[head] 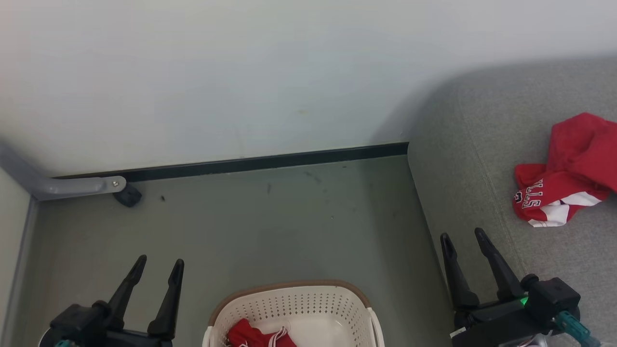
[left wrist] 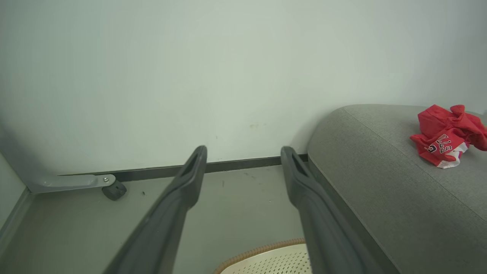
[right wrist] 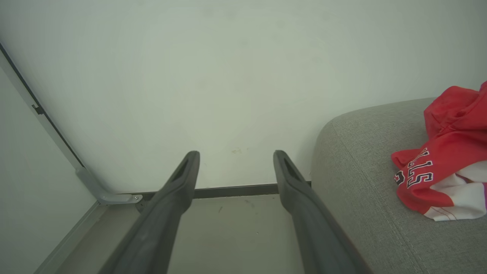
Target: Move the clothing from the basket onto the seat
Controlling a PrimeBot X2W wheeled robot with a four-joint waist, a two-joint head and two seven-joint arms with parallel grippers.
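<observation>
Red garment [head: 250, 336] lying inside basket [head: 299, 302]; lettered red-and-white garment [head: 566, 178] on seat [head: 458, 144], right of basket; left gripper [head: 160, 262] left of basket, right gripper [head: 462, 235] right of basket, both jaws wide, holding nothing

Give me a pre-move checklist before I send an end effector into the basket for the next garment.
1. Left end effector open and empty: ok.
2. Right end effector open and empty: ok.
3. Red garment present in the basket: ok, it lies at the bottom.
4. Whole basket in the head view: not ok, its near part is cut off at the bottom edge.
5. Bare space on the grey sofa beside the lettered red jersey: ok.
6. Number of garments in the basket: cannot tell.
</observation>
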